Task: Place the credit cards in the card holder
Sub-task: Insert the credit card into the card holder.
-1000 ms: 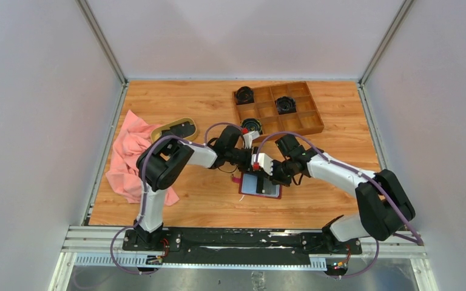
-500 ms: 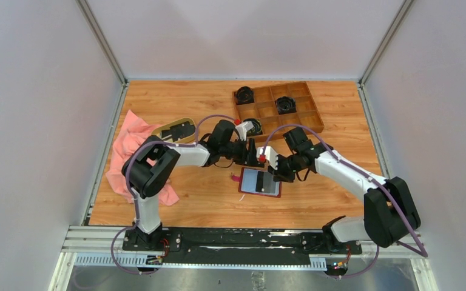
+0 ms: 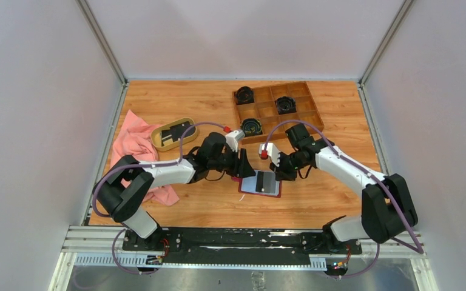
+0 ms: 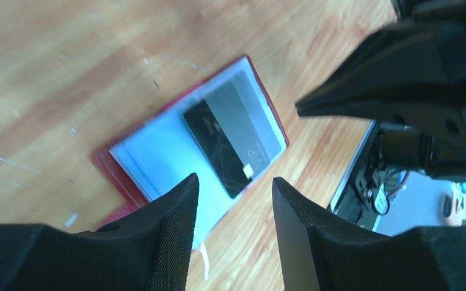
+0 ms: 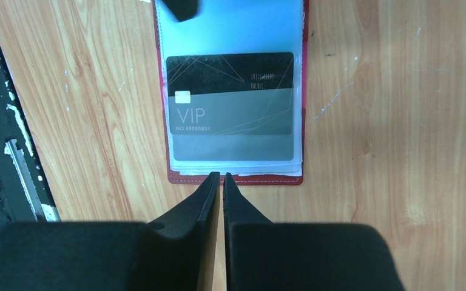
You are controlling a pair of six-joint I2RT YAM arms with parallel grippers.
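The open red card holder (image 5: 236, 180) lies nearest, with a black VIP card (image 5: 230, 91) partly in its pocket. Above it the left gripper (image 4: 233, 182) is parted and empty, and the right gripper (image 5: 221, 176) is pinched on nothing. Farther off, dark cards (image 3: 172, 134) wait in the oval dish (image 3: 155, 140).

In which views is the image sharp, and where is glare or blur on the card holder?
Right wrist view: sharp, the VIP print on the black card is readable, bluish glare on the clear pockets of the card holder. Left wrist view: softer, the left claw blurred in the foreground, pockets washed pale. Top external view: evenly lit, print too small to read.
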